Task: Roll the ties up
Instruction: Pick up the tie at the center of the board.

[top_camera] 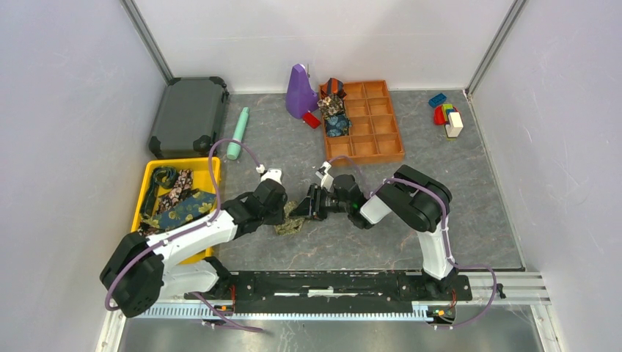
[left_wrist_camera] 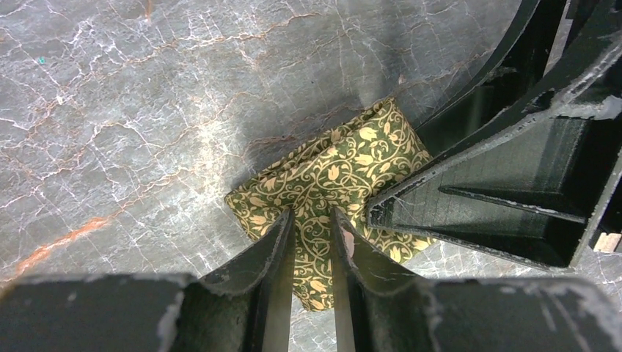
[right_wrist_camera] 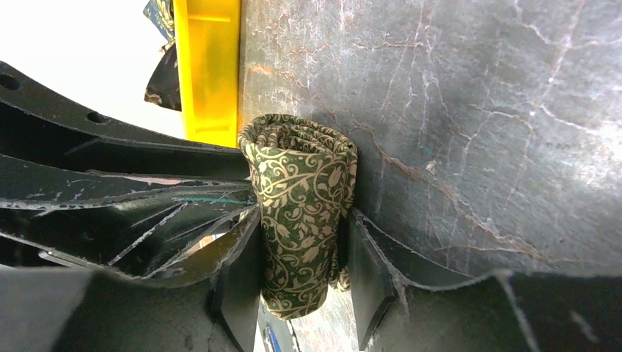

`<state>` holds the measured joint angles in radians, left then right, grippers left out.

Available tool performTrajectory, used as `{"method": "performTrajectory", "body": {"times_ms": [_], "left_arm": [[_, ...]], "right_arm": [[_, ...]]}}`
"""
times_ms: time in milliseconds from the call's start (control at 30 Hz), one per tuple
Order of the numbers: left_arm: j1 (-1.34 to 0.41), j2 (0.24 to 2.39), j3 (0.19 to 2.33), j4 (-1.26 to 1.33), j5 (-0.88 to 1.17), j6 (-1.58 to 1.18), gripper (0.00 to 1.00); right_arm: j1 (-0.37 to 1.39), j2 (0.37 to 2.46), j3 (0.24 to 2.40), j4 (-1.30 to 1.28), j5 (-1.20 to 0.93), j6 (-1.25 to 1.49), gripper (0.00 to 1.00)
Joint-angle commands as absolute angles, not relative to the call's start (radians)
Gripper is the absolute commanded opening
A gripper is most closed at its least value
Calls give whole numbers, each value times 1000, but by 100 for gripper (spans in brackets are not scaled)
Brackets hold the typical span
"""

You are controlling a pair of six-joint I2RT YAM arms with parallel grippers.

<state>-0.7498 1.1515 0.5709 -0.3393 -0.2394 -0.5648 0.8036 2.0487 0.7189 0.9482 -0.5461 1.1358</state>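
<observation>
The left gripper (left_wrist_camera: 312,220) is part open just above the olive-gold tie (left_wrist_camera: 330,165), holding nothing — vine-patterned cloth shows beyond the narrow slot between its fingers. The right gripper (right_wrist_camera: 302,220) meets it nose to nose. It has the coiled body of the same tie between its fingers, both pressed against the roll's sides, so I'd call that a grasp. The coil is down on the grey worktop (top_camera: 440,213), midway between the two arms. Just to its left is the yellow bin (top_camera: 194,163), where more ties (top_camera: 176,205) lie loose. Finished rolls (top_camera: 334,110) sit in the wooden compartment tray (top_camera: 381,139) at the back.

The danger, as I see it, is the roll springing open — if the right's hold isn't firm, the outer wrap could unwind. Too hard a squeeze would flatten the coil, and the two grippers are close enough to knock together.
</observation>
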Motion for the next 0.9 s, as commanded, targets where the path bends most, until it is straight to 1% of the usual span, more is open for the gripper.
{"method": "performTrajectory", "body": {"times_ms": [0,67,167,267,400,567,633,733,867], "left_arm": [[-762,1129,565,-320,-238,-617,30],[-764,1120,575,-329,-240,-620,31],[-765,1098,600,-360,-244,-629,36],[-765,1064,630,-427,-278,-651,43],[-765,1015,678,-524,-310,-671,49],[-765,951,751,-659,-333,-674,52],[-765,929,791,-724,-336,-662,52],[-765,897,854,-814,-358,-624,54],[-765,853,893,-878,-372,-534,55]], "right_arm": [[821,2077,719,892,-543,1101,45],[821,2070,714,885,-541,1095,40],[819,2061,710,881,-540,1091,31],[819,2054,707,881,-540,1093,26],[818,2033,703,876,-537,1092,22],[814,2002,698,858,-536,1082,18],[811,1985,697,847,-537,1077,15],[800,1953,695,827,-537,1067,11],[783,1902,702,772,-534,1038,9]]}}
